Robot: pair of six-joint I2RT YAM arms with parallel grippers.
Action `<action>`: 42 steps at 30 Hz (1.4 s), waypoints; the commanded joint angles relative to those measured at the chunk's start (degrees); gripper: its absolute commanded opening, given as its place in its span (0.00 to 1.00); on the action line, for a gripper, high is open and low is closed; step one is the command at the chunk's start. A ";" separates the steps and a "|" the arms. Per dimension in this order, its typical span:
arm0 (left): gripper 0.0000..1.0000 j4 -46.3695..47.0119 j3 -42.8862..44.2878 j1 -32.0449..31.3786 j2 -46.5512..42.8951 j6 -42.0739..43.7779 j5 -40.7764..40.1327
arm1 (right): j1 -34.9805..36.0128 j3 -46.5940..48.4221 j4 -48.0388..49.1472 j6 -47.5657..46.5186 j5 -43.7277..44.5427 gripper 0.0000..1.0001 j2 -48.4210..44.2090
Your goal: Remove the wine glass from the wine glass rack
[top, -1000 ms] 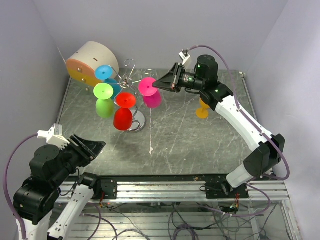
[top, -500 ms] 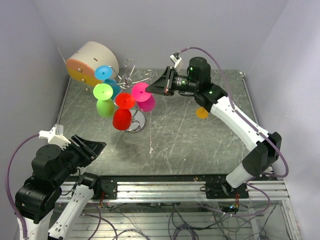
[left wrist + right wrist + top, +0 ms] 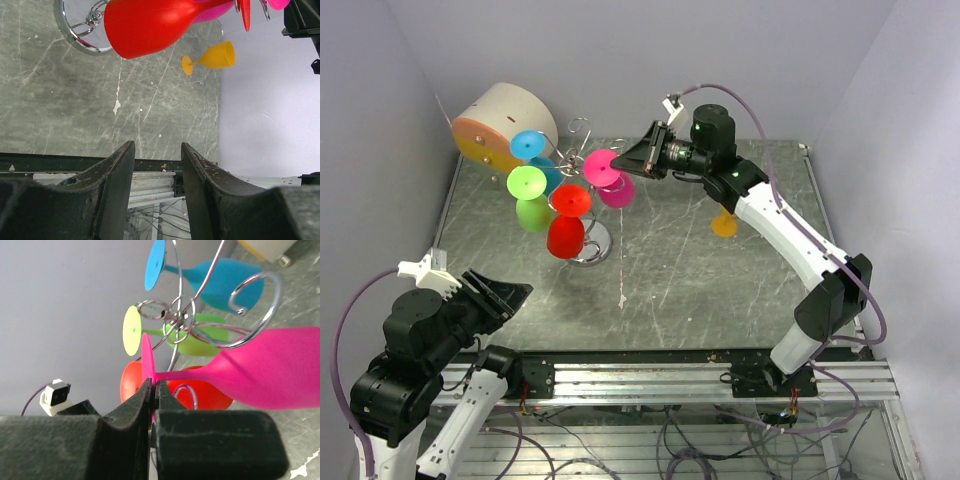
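Above table (image 3: 720, 290), right hand (image 3: 152, 386) tight on glass (image 3: 270, 367)

Five wine glasses (image 3: 530, 146) (image 3: 531, 215) (image 3: 565, 237) (image 3: 618, 192) (image 3: 724, 224), one rack (image 3: 598, 244), one cylinder (image 3: 505, 115)

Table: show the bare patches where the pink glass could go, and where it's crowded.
Bare: the middle stretch between the wine glass rack base and the orange glass, and the near strip of table along its front edge. Crowded: the back left, around the rack and beige cylinder.
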 commanded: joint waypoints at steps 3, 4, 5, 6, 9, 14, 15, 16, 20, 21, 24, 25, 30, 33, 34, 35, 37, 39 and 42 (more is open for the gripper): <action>0.53 0.49 0.94 -0.21 -0.68 -0.48 0.27 | -3.42 -4.53 4.55 0.70 6.39 0.00 -3.53; 0.53 0.49 1.05 -0.21 -0.60 -0.41 0.17 | -4.35 -6.03 5.20 0.81 7.41 0.00 -4.77; 0.53 0.57 1.22 -0.21 -0.49 -0.39 0.08 | -5.08 -7.48 6.15 1.04 7.90 0.00 -6.30; 0.53 0.72 1.39 -0.17 -0.31 -0.39 0.12 | -5.55 -9.36 6.85 1.16 8.43 0.00 -7.83; 0.54 1.45 1.98 -0.19 0.36 -0.26 0.48 | -8.32 -12.78 8.36 0.40 8.57 0.00 -12.67; 0.57 4.11 2.83 -0.21 2.65 -0.54 2.20 | -9.06 -13.16 2.94 -10.23 10.52 0.00 -21.24; 0.58 5.39 2.91 -0.21 3.22 -1.03 3.17 | -8.97 -12.13 1.49 -13.51 9.79 0.00 -22.28; 0.58 6.93 3.04 -0.21 3.97 -1.44 4.51 | -8.83 -10.90 -0.42 -17.08 9.08 0.00 -23.27; 0.62 13.55 4.65 -0.21 8.72 -4.08 11.13 | -6.47 -3.60 -11.96 -34.65 10.40 0.00 -25.98; 0.63 14.86 5.47 -0.21 10.21 -4.87 12.59 | -4.78 -2.32 -14.35 -39.13 11.77 0.00 -26.81; 0.66 18.74 8.67 -0.21 14.44 -7.23 16.41 | 0.92 -0.39 -18.61 -49.51 17.07 0.00 -29.78; 0.67 19.47 9.72 -0.21 15.72 -7.93 17.30 | 2.24 -0.65 -18.64 -52.04 18.12 0.00 -31.07; 0.68 21.90 14.53 -0.21 21.71 -10.24 23.02 | 4.38 -0.99 -19.68 -62.82 20.09 0.00 -33.84; 0.67 24.45 14.37 -0.21 23.74 -13.25 26.48 | 4.82 -1.29 -19.80 -69.22 19.57 0.00 -34.11; 0.67 25.88 13.81 -0.20 23.99 -14.48 27.63 | 5.66 -1.82 -19.10 -70.99 20.09 0.00 -34.34; 0.67 27.63 12.96 -0.21 24.05 -16.24 28.69 | 6.85 -2.24 -18.30 -72.42 21.01 0.00 -34.50; 0.66 31.24 10.65 -0.20 23.80 -19.68 31.09 | 8.11 -2.07 -17.54 -74.42 21.88 0.00 -33.97; 0.66 33.13 10.02 -0.21 23.67 -21.45 31.58 | 9.55 -1.58 -16.98 -76.37 23.05 0.00 -32.98; 0.66 30.65 11.39 -0.17 24.50 -20.35 31.19 | 13.21 -1.14 -15.54 -80.46 25.51 0.00 -31.38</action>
